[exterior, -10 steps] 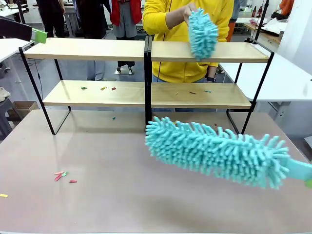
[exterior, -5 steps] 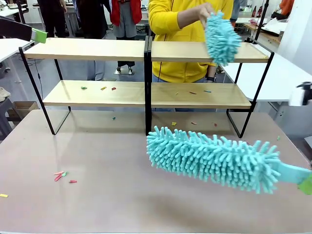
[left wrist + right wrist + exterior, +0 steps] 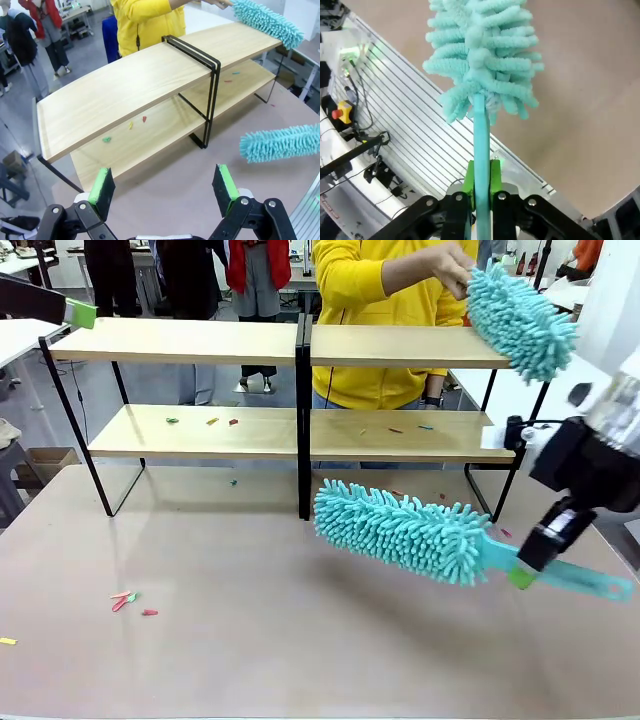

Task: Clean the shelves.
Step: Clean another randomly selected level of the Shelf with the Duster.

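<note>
The shelves (image 3: 180,341) stand at the far side of the table (image 3: 250,650). Coloured scraps (image 3: 212,421) dot their lower boards, so cleaning looks barely begun. A person's duster (image 3: 520,318) sweeps the top board's right end. The right gripper (image 3: 522,570) is clenched on a teal duster (image 3: 400,530) held low before the rack, and the left gripper (image 3: 165,187) is released, empty.

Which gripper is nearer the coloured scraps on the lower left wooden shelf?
Left. Left gripper hovers off the scraps' shelf end; right gripper, gripping a fluffy teal duster, sits far right.
</note>
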{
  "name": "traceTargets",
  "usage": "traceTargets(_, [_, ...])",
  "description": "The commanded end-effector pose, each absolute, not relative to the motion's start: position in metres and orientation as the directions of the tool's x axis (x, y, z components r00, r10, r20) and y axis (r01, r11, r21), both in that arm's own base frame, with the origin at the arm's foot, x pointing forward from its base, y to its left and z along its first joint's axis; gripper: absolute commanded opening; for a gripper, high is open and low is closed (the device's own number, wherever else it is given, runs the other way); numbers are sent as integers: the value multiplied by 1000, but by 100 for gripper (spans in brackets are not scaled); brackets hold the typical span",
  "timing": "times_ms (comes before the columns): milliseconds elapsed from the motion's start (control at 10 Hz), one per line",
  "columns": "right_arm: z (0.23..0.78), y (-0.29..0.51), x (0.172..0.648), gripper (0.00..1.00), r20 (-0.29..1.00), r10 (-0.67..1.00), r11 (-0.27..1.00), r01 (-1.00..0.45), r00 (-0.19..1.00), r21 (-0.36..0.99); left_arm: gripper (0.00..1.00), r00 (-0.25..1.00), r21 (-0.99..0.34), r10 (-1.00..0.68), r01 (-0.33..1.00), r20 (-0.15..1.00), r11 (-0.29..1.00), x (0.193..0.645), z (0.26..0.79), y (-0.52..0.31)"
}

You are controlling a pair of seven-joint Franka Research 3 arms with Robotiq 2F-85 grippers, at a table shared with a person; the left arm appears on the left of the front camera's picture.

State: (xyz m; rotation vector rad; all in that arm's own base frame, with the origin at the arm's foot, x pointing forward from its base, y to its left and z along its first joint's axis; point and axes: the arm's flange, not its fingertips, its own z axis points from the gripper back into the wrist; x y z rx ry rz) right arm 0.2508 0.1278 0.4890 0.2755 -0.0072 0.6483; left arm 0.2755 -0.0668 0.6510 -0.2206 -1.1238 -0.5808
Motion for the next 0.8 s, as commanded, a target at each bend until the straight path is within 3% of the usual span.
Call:
traceTargets(0, [497, 125, 246, 12, 120, 608, 745, -617, 785, 253, 100, 304, 114, -317, 536, 898, 836, 275, 648, -67])
traceTargets(200, [488, 128, 251, 12, 87, 598, 760, -598, 797, 255, 100, 304, 114, -317, 536, 898, 836, 275, 648, -67])
traceTargets(700, [412, 155, 336, 12, 227, 379, 877, -427, 897, 223, 100, 304, 114, -317, 536, 898, 836, 275, 648, -67])
